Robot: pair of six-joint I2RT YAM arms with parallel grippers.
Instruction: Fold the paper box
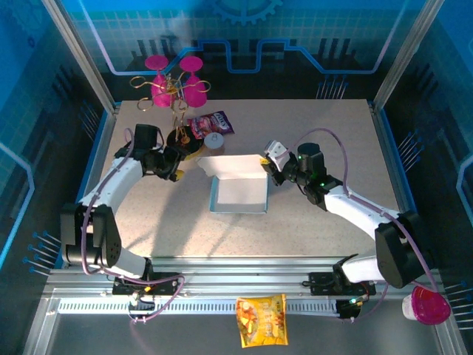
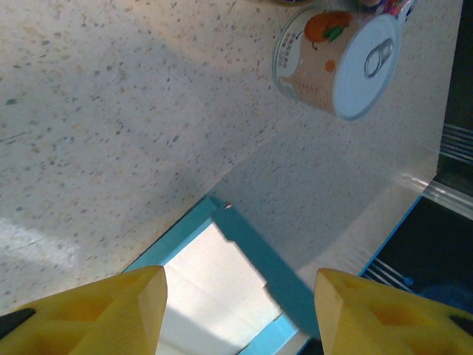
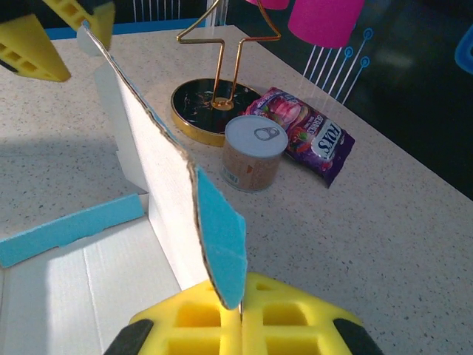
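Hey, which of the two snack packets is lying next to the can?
The purple packet, at the far side, right beside the can. The orange-yellow packet lies far from it, at the very near edge.

The paper box [image 1: 238,194] lies at the middle of the bench [image 1: 318,222], with its far flap standing up. The right hand [image 1: 269,167] is at the flap's right end, and the left hand [image 1: 179,173] is at its left end. A can [image 1: 214,140] stands just behind the box. A stand [image 1: 185,138] is left of the can, and a snack packet [image 1: 212,123] lies behind the can. A second packet [image 1: 261,319] lies on the near rail, in front of the bench.
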